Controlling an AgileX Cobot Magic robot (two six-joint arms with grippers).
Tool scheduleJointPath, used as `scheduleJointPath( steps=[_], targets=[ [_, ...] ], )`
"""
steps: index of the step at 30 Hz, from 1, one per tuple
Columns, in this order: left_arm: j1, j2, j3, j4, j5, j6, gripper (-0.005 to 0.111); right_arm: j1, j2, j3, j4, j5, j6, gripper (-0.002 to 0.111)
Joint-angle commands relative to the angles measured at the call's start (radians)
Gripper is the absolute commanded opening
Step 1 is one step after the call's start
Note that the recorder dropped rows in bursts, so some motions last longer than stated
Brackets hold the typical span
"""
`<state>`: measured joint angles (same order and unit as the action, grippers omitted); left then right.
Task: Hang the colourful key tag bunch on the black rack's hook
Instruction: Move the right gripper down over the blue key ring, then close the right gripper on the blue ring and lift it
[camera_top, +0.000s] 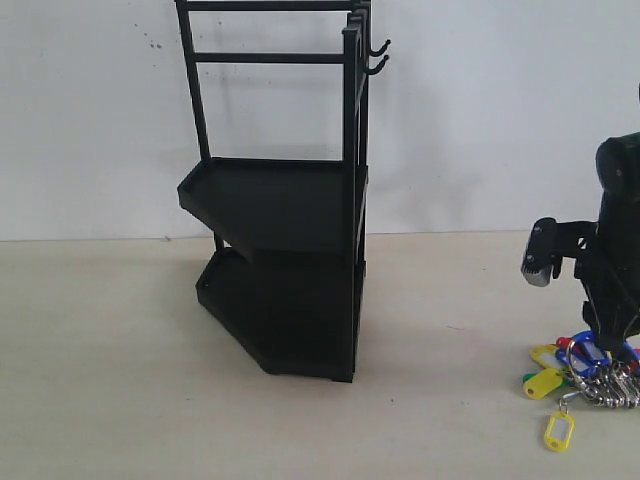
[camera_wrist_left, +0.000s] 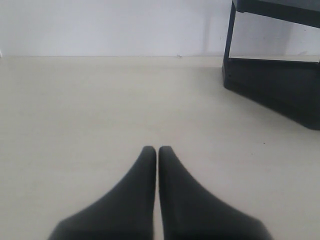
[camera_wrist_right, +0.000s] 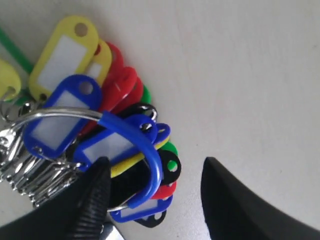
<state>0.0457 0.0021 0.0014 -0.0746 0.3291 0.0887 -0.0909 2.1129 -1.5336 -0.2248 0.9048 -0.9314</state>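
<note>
The colourful key tag bunch (camera_top: 585, 375) lies on the pale table at the far right: yellow, red, blue and green tags on a silver ring. My right gripper (camera_top: 606, 342) reaches down onto it. In the right wrist view the gripper (camera_wrist_right: 156, 162) is open, and the blue-sheathed part of the ring (camera_wrist_right: 145, 145) arches between its two fingers, close to the ribbed finger (camera_wrist_right: 92, 200). The black rack (camera_top: 290, 260) stands in the middle, with two small hooks (camera_top: 378, 55) high on its right post. My left gripper (camera_wrist_left: 158, 150) is shut and empty, well above bare table, and hidden from the exterior view.
A white wall runs behind the table. The rack's lower tray (camera_wrist_left: 280, 90) shows off to one side in the left wrist view. A wide stretch of table separates the rack from the tag bunch.
</note>
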Motion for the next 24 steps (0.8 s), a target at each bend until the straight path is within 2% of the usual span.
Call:
scheduleJointPath(
  steps=[1,7,9,10,11,12,24],
  targets=[
    [0.002,-0.002,-0.001,-0.007,-0.015,-0.010,0.004,-0.007,0.020,-0.009,0.002,-0.043,0.006,0.052],
    [0.002,-0.002,-0.001,-0.007,-0.015,-0.010,0.004,-0.007,0.075,-0.009,0.002,-0.067,0.008,0.052],
    [0.002,-0.002,-0.001,-0.007,-0.015,-0.010,0.004,-0.007,0.083,-0.009,0.006,-0.070,0.017,0.038],
    [0.002,-0.002,-0.001,-0.007,-0.015,-0.010,0.004,-0.007,0.081,-0.010,0.001,-0.070,0.019,0.016],
    [0.002,-0.002,-0.001,-0.007,-0.015,-0.010,0.004,-0.007,0.076,-0.013,-0.005,-0.061,0.019,0.003],
    [0.002,-0.002,-0.001,-0.007,-0.015,-0.010,0.004,-0.007,0.067,-0.014,-0.006,-0.061,0.025,0.000],
    [0.002,-0.002,-0.001,-0.007,-0.015,-0.010,0.004,-0.007,-0.163,-0.014,0.039,-0.039,0.204,0.000]
  ],
)
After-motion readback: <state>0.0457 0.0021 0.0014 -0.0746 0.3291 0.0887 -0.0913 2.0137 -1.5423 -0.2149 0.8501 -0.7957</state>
